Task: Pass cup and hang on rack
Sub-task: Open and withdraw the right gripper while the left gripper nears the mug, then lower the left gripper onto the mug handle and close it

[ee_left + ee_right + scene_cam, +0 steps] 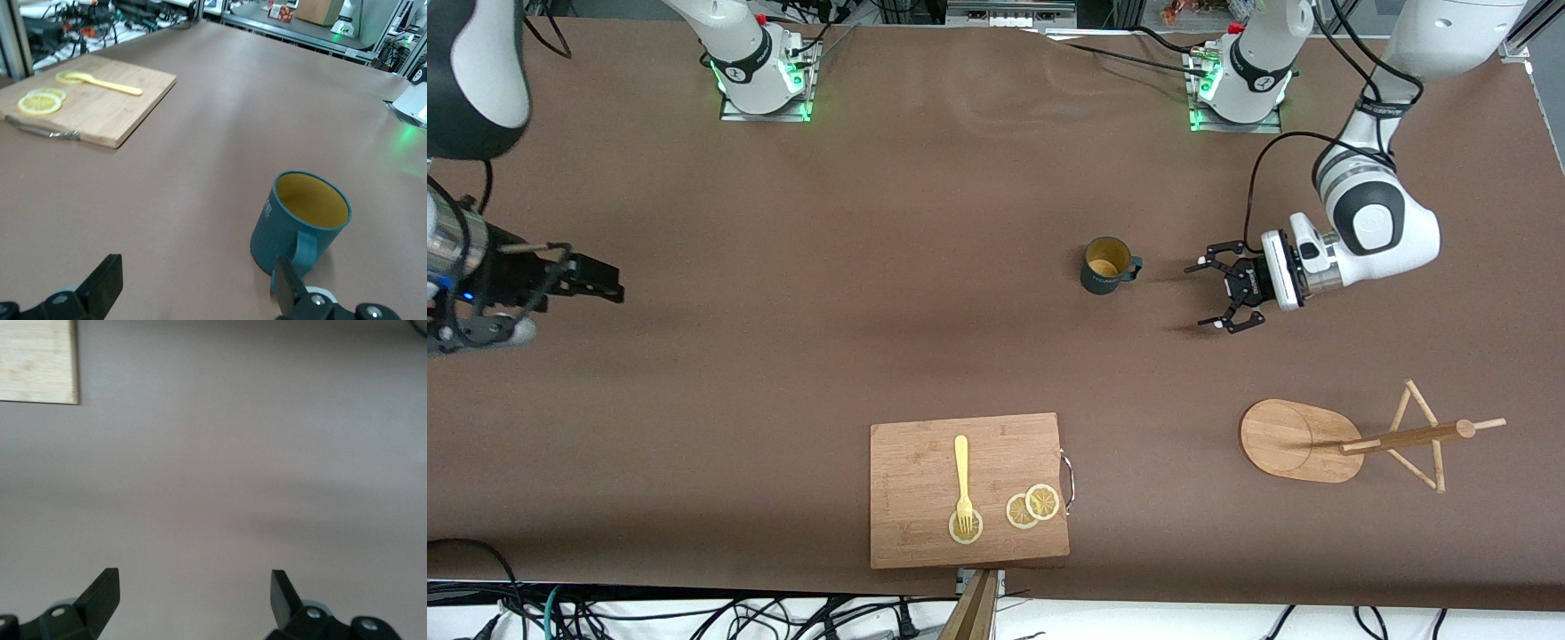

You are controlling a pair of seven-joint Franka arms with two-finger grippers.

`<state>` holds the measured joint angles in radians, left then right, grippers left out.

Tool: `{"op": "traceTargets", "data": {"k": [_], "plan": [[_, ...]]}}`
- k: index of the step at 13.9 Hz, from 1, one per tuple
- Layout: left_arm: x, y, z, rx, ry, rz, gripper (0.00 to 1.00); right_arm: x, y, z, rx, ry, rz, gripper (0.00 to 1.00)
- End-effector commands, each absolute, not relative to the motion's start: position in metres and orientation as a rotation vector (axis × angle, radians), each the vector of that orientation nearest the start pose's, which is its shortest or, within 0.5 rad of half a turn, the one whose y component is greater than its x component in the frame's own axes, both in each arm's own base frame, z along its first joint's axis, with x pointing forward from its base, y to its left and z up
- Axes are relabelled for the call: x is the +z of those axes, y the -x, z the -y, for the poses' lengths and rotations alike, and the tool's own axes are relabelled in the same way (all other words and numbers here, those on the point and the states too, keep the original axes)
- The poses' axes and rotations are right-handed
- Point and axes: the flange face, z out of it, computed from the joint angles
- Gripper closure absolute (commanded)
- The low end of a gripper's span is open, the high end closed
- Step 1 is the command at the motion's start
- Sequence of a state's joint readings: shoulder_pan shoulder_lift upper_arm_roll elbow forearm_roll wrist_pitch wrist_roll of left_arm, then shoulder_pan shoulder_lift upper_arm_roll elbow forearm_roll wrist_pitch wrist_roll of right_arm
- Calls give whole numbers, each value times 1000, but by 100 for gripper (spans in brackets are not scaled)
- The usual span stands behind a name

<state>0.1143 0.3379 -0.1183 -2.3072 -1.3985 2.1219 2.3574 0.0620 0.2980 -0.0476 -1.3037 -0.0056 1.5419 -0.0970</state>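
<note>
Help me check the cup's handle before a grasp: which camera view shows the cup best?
The left wrist view: the cup stands upright and close, its handle facing the open left gripper. The front view shows the cup small from above. The right wrist view does not show it, only table and a corner of the cutting board beneath the open right gripper.

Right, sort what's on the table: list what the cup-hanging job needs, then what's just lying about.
Needed for the job:
- cup, upright on the table
- rack, toward the left arm's end
- left gripper, jaws open beside the cup's handle
- right gripper, jaws open, waiting at its end of the table

Just lying about:
- cutting board
- fork on it
- lemon slices on it
</note>
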Motion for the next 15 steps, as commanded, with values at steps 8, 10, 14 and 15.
{"op": "traceTargets", "data": {"k": [8, 10, 14, 15], "plan": [[85, -449, 94, 1140, -1642, 1241, 0, 641, -580, 43, -42, 3232, 81, 0], [78, -442, 103, 1146, -1587, 1181, 0, 626, -580, 43, 13, 3235, 83, 0], [76, -438, 95, 1152, -1540, 1167, 0, 625, -573, 47, 33, 3230, 128, 0], [74, -436, 99, 1143, -1533, 1168, 0, 625, -573, 46, 33, 3231, 132, 0]]}}
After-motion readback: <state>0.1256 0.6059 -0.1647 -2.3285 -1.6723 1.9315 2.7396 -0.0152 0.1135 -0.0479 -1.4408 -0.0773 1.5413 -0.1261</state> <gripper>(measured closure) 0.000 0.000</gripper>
